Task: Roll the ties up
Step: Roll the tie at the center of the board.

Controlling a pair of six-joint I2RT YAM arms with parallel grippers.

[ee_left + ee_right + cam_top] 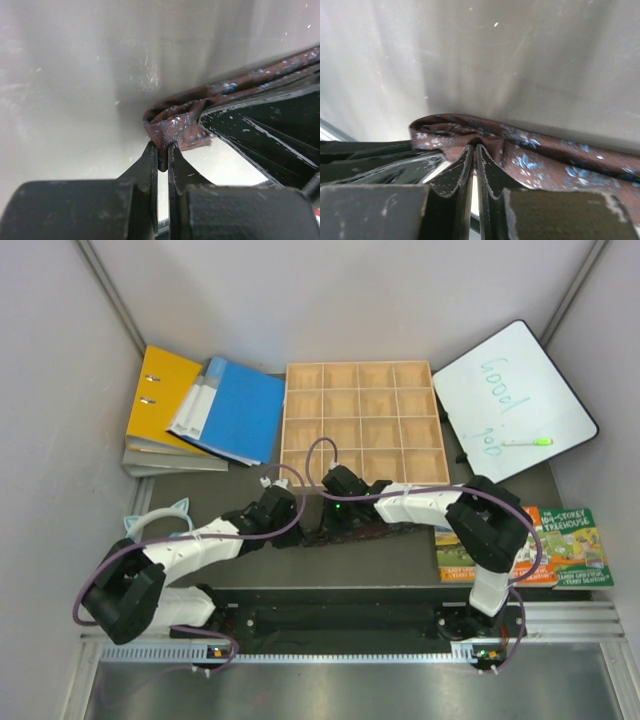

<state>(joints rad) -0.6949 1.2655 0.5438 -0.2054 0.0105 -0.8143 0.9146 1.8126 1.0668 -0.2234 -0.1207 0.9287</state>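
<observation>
Roll the ties: from their bases at the near edge, both arms reach over the dark mat (pixel 390 565), a stack of picture books (pixel 570 545) to the right. The left gripper (pixel 163 151) is clamped shut on the bunched, folded end of the tie (pixel 175 125), the speckled brown cloth pinched between its fingertips. Just beside it, a little further along the same strip, the right gripper (pixel 475 150) is likewise closed on the fabric. The tie lies flat on the mat, its long axis running left to right, and the free length trails off to the robot's right beneath the right arm. Any roll would likely have to travel that way, from the left-hand end, which the left arm holds. Beyond sit a wooden compartment tray (pixel 285 425), a yellow folder (pixel 160 390), a blue folder (pixel 240 405) and a whiteboard (pixel 515 390).
</observation>
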